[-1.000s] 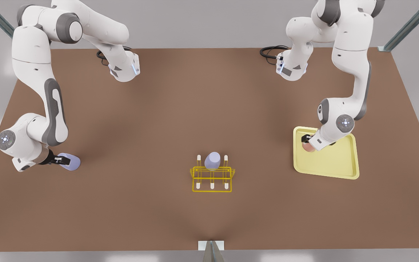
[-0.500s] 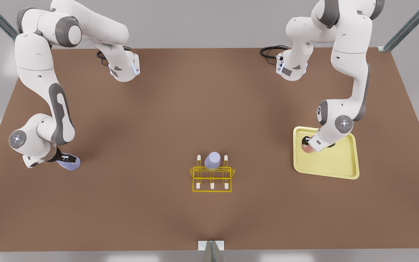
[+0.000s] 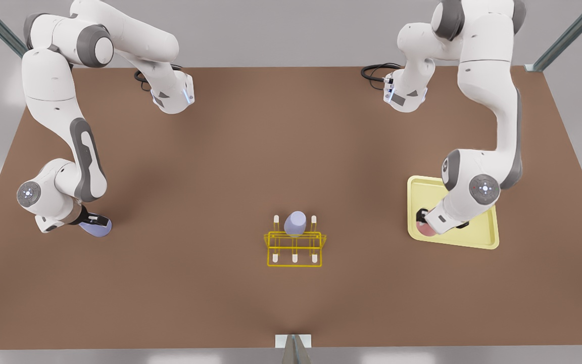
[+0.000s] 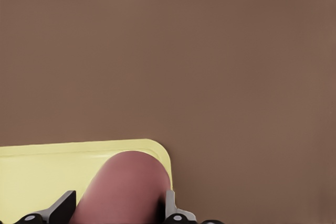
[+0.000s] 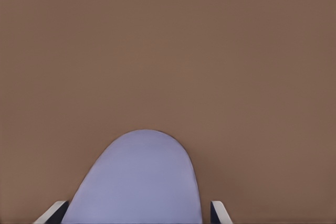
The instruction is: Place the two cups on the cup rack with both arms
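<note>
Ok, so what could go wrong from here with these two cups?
1. The left claw is clamped on the salmon pink cup low by the yellow tray's rim; dragged out, it may catch.
2. The cup rack is small and already carries a lavender cup, so both arms arriving together could collide or knock it.
3. The right claw is at the other lavender cup, which is tilted on the table; it may slip.

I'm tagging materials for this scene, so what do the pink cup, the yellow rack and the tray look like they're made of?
The pink cup looks like matte plastic or unglazed ceramic: even salmon colour, no highlights. The yellow rack looks like thin painted wire, an open frame with white-tipped pegs. The tray seems smooth pale-yellow plastic with a rounded raised rim, though that stays a guess.
</note>
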Controlling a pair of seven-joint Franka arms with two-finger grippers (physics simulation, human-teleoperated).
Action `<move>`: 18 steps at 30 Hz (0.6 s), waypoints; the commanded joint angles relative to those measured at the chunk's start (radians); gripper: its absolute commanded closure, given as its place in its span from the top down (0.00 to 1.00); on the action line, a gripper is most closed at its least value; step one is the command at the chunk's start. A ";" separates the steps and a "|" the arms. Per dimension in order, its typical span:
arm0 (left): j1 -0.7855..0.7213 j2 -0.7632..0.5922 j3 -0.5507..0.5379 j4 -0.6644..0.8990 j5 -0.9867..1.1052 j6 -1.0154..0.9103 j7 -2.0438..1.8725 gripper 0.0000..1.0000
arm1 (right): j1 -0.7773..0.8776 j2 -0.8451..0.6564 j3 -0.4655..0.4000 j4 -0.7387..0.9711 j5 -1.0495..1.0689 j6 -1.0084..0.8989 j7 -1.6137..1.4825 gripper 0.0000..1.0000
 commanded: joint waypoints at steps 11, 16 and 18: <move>-0.183 0.453 -0.116 0.755 -0.033 -0.284 -0.892 0.83 | 0.001 -0.006 0.001 -0.002 0.002 -0.009 -0.001 0.86; -0.198 0.449 -0.120 0.827 -0.099 -0.271 -1.047 0.83 | 0.001 -0.016 0.003 0.006 0.002 -0.033 0.000 0.85; -0.196 0.447 -0.119 0.848 -0.113 -0.254 -1.090 0.83 | 0.001 -0.023 0.005 0.007 0.002 -0.044 -0.001 0.85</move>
